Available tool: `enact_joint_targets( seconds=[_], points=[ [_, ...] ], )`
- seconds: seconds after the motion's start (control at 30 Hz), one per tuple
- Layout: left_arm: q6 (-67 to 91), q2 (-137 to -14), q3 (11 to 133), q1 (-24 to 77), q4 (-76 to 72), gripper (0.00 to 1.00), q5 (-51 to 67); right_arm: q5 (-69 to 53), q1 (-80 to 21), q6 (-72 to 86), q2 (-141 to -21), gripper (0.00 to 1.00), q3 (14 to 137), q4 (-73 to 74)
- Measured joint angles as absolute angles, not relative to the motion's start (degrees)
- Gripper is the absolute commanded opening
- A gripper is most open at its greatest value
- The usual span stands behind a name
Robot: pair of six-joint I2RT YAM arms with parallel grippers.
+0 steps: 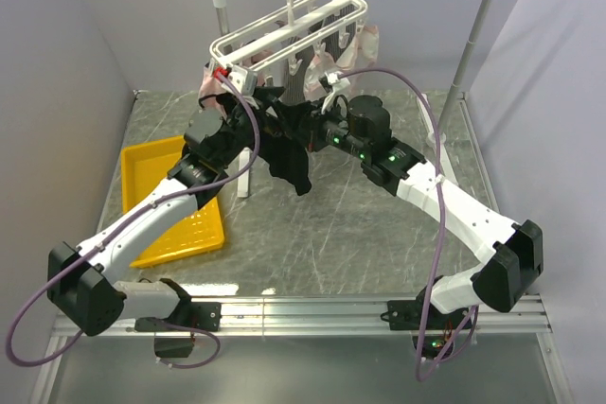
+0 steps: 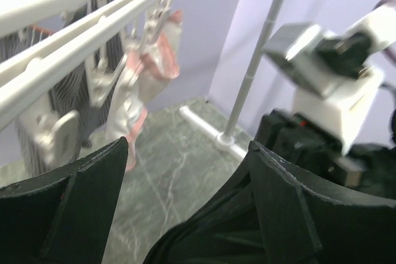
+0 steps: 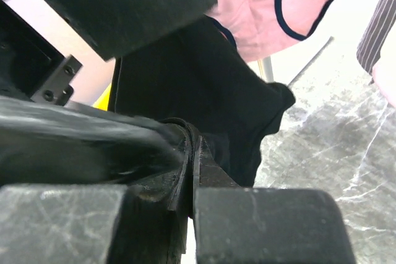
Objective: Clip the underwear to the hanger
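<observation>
Two grippers meet under the hanger (image 1: 284, 35), and only one of them has the underwear (image 1: 290, 150). The right gripper (image 3: 193, 153) is closed, with a fold of the black cloth pinched between its fingers. The rest of the brief spreads out ahead of it and droops below it. The left gripper (image 2: 185, 146) has its fingers wide apart. Black cloth lies low between them, near the palm, but as far as I can tell it is not squeezed.

The step in hand looks like bringing an edge of the brief up to a clip (image 2: 99, 81). The clips dangle above and to the left of the left gripper's fingers, near but not touching. To do it well, I judge the right gripper should hold firm and raise the pinched edge level with a free clip. The left gripper could then either press that clip open or take a second hold to pull the edge taut. A taut single layer should slide into the clip's mouth, while a bunched one would likely slip out. The clips probably swing, so a slow approach would help. The pink underwear (image 3: 272, 10) and striped garment (image 3: 378, 17) hang just beyond the right gripper and should not be snagged.

The brief is plain black, soft and limp, with no trim to see. It folds and sags under its own weight, and one corner sticks out to the right ahead of the right gripper.
</observation>
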State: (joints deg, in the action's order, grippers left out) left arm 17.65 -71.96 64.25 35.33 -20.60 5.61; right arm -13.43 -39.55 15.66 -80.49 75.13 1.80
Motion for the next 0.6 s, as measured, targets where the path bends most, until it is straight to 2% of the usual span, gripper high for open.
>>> enact_joint_targets(
  seconds=[0.2, 0.6],
  points=[
    [17.0, -76.8, 64.9, 35.2, -28.5, 0.84, 5.1, -12.3, -39.2, 18.6, -80.5, 0.00, 74.0, -0.1],
    [14.2, -85.8, 71.8, 35.4, -30.0, 0.80, 0.3, -10.5, -37.8, 21.6, -80.5, 0.00, 71.8, -2.8]
  ],
)
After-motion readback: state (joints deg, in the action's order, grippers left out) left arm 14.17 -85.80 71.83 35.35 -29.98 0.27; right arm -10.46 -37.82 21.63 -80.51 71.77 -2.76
